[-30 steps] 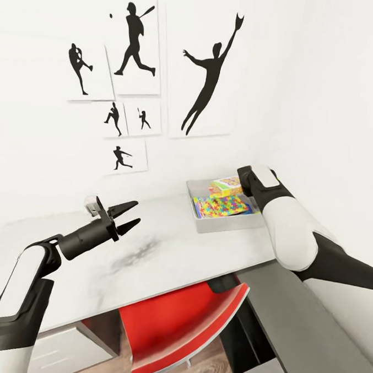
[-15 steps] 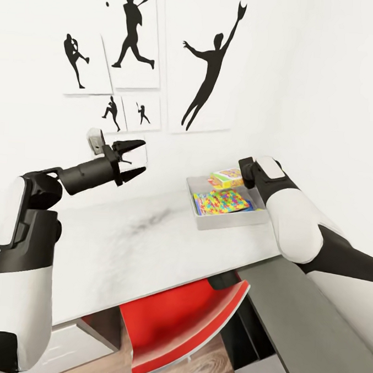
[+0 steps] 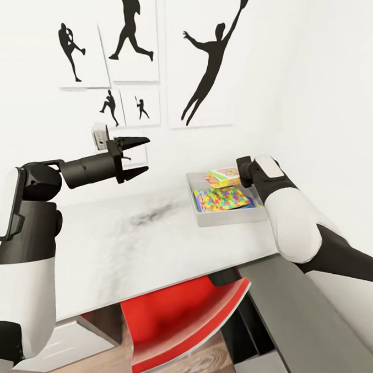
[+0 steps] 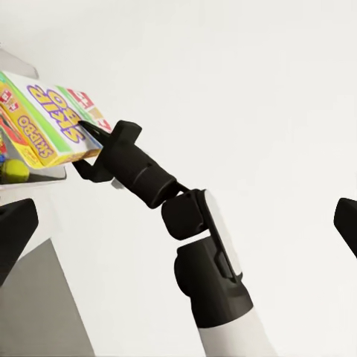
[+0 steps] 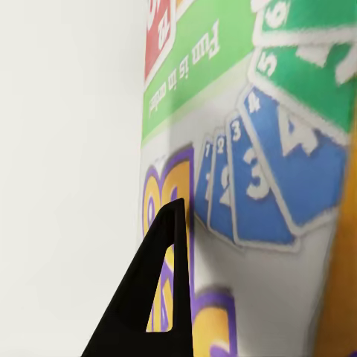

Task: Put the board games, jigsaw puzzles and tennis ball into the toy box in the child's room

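Note:
The light-grey toy box (image 3: 228,218) stands on the table (image 3: 150,245) at the back right, against the wall. A multicoloured jigsaw puzzle (image 3: 224,200) lies inside it, and the left wrist view shows the tennis ball (image 4: 15,171) in there too. My right gripper (image 4: 89,137) is shut on one end of the Skip-Bo board game (image 3: 224,176), holding it tilted just above the box's far side. Close up, the game's printed face (image 5: 253,149) lies against one black finger (image 5: 160,297). My left gripper (image 3: 136,158) hangs open and empty, raised above the table's middle.
A red chair (image 3: 184,319) is tucked under the table's front edge. The dark-grey desk section (image 3: 310,326) runs along the right beneath my right arm. Black silhouette posters (image 3: 210,66) hang on the white wall behind the table.
My left arm has risen from low over the table to well above it, gripper still open. The right gripper and its game box have hardly moved. The camera shifted slightly.

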Robot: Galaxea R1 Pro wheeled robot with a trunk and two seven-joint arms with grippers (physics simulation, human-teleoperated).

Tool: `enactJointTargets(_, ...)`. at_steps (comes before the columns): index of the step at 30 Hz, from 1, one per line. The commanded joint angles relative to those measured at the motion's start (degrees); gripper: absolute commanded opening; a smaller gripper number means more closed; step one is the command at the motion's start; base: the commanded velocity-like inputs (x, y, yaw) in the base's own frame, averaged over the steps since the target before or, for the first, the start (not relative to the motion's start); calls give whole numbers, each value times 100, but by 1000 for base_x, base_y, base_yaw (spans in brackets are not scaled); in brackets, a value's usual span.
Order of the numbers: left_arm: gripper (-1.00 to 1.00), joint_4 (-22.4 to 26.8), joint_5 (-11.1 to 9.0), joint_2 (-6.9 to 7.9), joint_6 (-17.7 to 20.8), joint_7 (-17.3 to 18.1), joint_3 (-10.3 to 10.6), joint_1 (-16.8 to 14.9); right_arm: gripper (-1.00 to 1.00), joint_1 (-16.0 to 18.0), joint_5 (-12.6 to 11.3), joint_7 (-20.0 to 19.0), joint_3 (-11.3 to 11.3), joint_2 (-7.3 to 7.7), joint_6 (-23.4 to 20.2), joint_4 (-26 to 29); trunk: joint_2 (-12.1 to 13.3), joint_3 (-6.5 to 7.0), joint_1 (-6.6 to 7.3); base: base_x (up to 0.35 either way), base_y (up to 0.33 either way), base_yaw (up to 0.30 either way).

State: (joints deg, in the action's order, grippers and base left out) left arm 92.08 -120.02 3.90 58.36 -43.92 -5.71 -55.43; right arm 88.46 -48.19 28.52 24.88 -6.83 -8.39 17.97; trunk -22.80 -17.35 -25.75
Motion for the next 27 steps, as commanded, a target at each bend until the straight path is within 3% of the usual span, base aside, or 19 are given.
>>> enactJointTargets(1,100,2,-65,-3,14,-78,-5,-9,-100,4,-15,28,7,-4,-24,14,-12,-20,-3,0,0,0)
enactJointTargets(27,100,3,-122,-7,-1,-190,-9,-29,-100,69,-24,22,-5,-20,-36,23,-12,-262,-3,0,0,0)
